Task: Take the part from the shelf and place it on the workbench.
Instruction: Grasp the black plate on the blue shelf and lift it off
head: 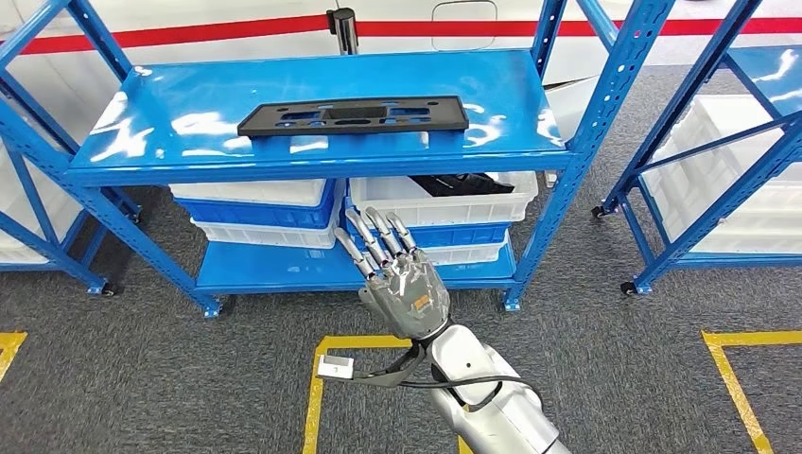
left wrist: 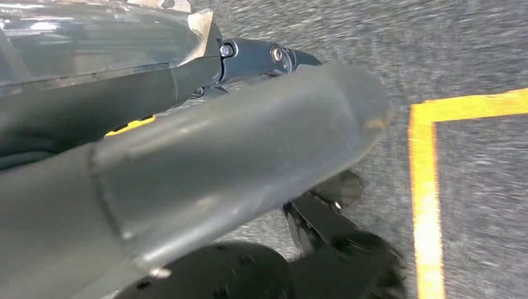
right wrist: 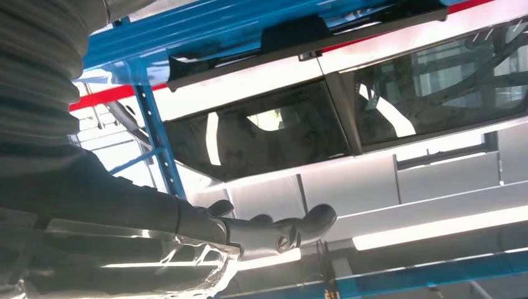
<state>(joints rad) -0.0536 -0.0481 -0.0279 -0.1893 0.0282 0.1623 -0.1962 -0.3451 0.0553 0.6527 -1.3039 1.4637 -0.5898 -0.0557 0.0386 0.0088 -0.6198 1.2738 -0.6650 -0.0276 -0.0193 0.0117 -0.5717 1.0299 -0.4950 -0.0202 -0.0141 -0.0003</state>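
The part (head: 353, 115), a flat black rectangular panel with several cut-outs, lies on the top deck of the blue shelf (head: 142, 142), roughly centred left to right and set toward the near edge. Nothing touches it.

The right hand (head: 397, 274) is raised in front of the shelf, at about the level of the top deck. Its fingers (head: 371, 236) are extended, slightly apart, and point up and away toward the shelf; they hold nothing. The hand is well apart from the part. In the right wrist view, the fingers (right wrist: 274, 230) appear as a dark, outstretched group with nothing between them, and the part (right wrist: 292, 38) appears as a dark bar on the edge of the blue deck.

The left hand (left wrist: 205, 156) hangs low over the grey carpeted floor (left wrist: 473, 56), beside a yellow floor marking (left wrist: 426, 205). Its thick grey thumb fills the foreground; whether the fingers are apart or together cannot be told from this view.

On the lower tier of the shelf stand stacked white and blue bins (head: 260, 203). The right-hand white bin (head: 492, 203) contains dark parts (head: 463, 183). A second blue shelf unit (head: 719, 161) stands to the right, carrying white bins (head: 747, 203). Yellow tape outlines (head: 317, 397) mark the floor near the robot.
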